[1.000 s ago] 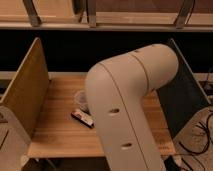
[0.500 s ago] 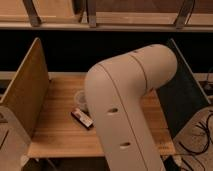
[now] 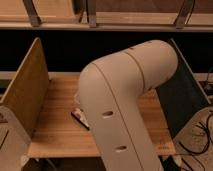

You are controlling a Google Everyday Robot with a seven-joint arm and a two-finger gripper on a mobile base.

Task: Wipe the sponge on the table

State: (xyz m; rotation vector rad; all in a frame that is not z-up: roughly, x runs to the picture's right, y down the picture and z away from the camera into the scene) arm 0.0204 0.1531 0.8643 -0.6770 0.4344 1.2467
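The light-brown wooden table (image 3: pixel 55 125) stretches across the middle of the camera view. My beige arm (image 3: pixel 125 100) rises from the bottom and bends to the right, covering most of the tabletop. No sponge shows; it is hidden or out of view. My gripper is out of view as well, somewhere past the arm's bend. A small dark flat packet (image 3: pixel 80 118) lies on the table just left of the arm. A clear cup (image 3: pixel 78 98) peeks out behind the packet at the arm's edge.
An upright wooden side panel (image 3: pixel 27 92) closes off the table's left end. A dark panel (image 3: pixel 182 100) stands at the right end. Behind runs a wooden shelf rail (image 3: pixel 100 25) over a dark gap. Cables (image 3: pixel 197 135) lie at the lower right.
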